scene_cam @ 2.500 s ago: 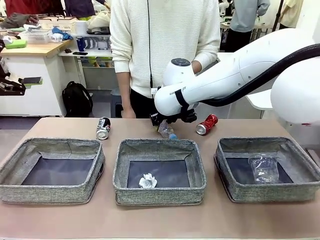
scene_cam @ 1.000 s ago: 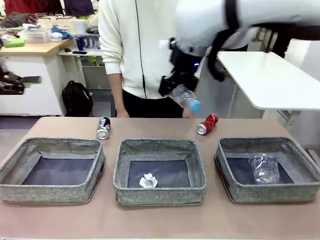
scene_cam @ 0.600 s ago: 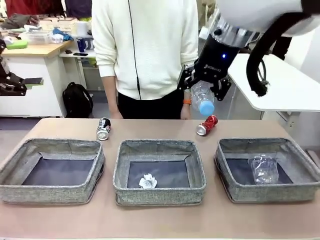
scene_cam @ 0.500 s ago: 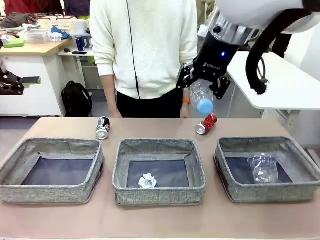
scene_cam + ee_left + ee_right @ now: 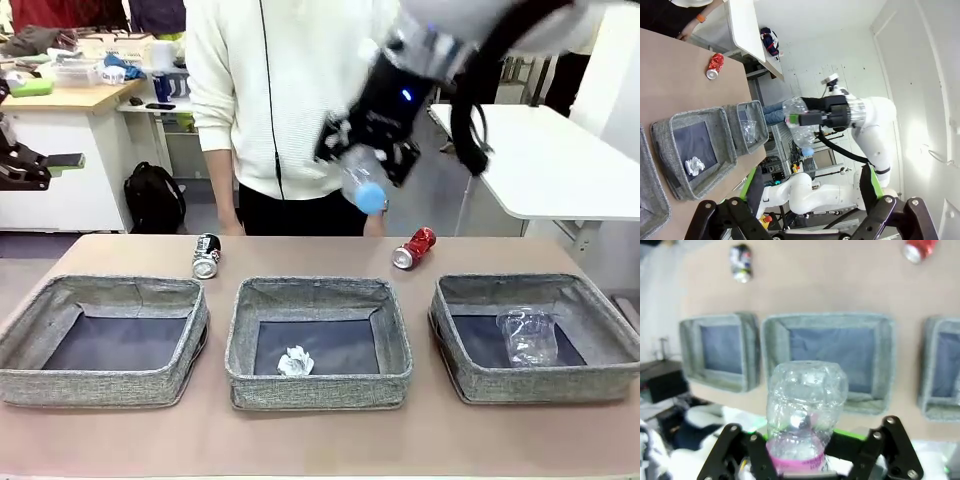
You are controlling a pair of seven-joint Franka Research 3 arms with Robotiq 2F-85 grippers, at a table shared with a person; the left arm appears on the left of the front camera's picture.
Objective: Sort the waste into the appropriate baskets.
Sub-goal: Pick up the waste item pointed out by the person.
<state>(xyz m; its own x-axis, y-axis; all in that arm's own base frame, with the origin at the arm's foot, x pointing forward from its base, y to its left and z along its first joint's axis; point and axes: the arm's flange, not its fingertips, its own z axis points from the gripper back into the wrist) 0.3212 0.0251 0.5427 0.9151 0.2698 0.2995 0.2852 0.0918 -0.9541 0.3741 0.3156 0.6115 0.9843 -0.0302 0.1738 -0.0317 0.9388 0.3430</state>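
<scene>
The right gripper (image 5: 362, 160) is clamped shut on the clear plastic bottle (image 5: 361, 181), which hangs cap-down and tilted in the upper middle of the front view. In the right wrist view the bottle (image 5: 806, 402) rises between the fingers, gripped at its pink label. Half a second ago it hung further right, over the red can (image 5: 414, 248); now it has swung toward picture left and sits high above the far rim of the middle basket (image 5: 315, 291). The lift is therefore done and only the carry and drop remain. The right basket (image 5: 532, 286) already holds the clear plastic cup (image 5: 527, 337) and looks the likelier home for plastic, so this leftward swing seems to lead away from it. The middle basket holds the paper ball (image 5: 295, 362), and the left basket (image 5: 100, 291) lies bare. The bottle is well clear of every soft rim, with open air below it. The tight side is behind, where the person (image 5: 290, 90) stands just beyond the gripper at the table's far edge. The black-and-silver can (image 5: 206, 256) lies on the table at centre left, still unsorted like the red one. The left gripper (image 5: 807, 197) is spread wide and empty, far off to the side.
</scene>
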